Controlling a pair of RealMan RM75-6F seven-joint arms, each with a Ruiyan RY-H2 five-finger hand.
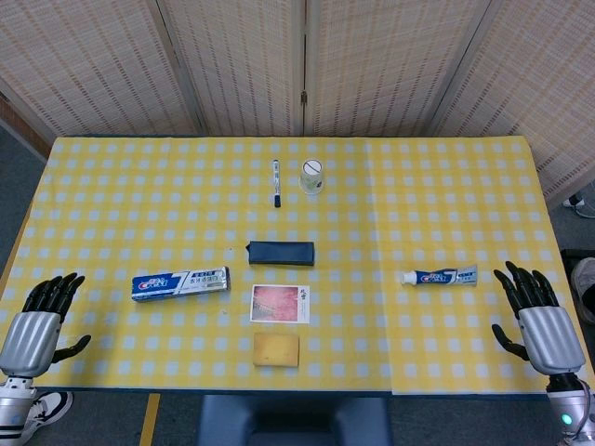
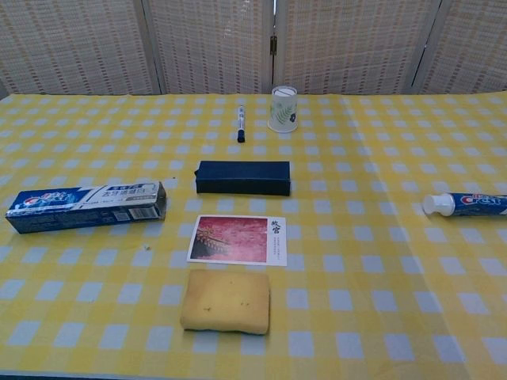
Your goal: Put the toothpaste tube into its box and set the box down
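Note:
The toothpaste box (image 1: 180, 282) (image 2: 86, 207), blue and white, lies flat on the left of the yellow checked table. The toothpaste tube (image 1: 440, 277) (image 2: 466, 204) lies on the right side, its white cap pointing left. My left hand (image 1: 39, 321) hovers at the table's front left corner, fingers spread, holding nothing, well left of the box. My right hand (image 1: 539, 316) is at the front right edge, fingers apart and empty, just right of the tube. Neither hand shows in the chest view.
A dark blue case (image 1: 281, 253) (image 2: 243, 177) lies mid-table. In front of it are a picture card (image 1: 280, 304) (image 2: 238, 240) and a yellow sponge (image 1: 276, 349) (image 2: 226, 301). A marker (image 1: 276, 182) (image 2: 241, 123) and a paper cup (image 1: 311, 177) (image 2: 283, 108) stand toward the back.

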